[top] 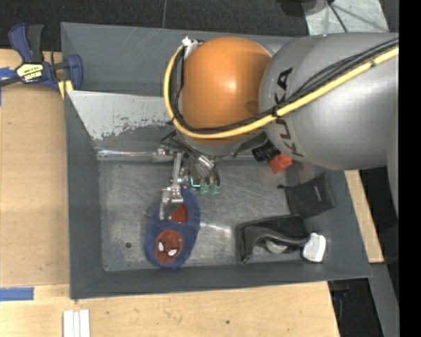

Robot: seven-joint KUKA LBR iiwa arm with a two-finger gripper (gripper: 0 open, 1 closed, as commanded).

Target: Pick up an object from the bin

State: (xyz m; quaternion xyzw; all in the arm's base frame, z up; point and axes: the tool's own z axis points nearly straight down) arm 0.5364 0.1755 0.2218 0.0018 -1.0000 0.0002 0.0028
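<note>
**Bin** [84,209]: grey metal, sloping walls, scuffed floor.

**Arm:** silver, entering over the bin's right wall. An orange cover [221,83] sits on its wrist, and yellow and black cables loop round that cover. The wrist hangs above the rear half of the floor.

**Gripper** [173,206]: points down from under the orange cover toward the middle-left of the floor. Its tip is at the rear end of the blue slipper, touching it or just above it. How far the gripper is open cannot be told, nor whether it has hold of anything.

**Blue slipper** [170,244]: small and rounded, with a red spider-mask face on the toe and a red patch at the end under the gripper. It lies on the floor left of centre, its toe near the front wall, well apart from the other things.

**Black flat pouch** [310,195]: lies against the right wall, about midway along it.

**Black curved thing** [266,234]: lies in the front right corner, just in front of the pouch. A white piece [314,247] touches its right end.
</note>
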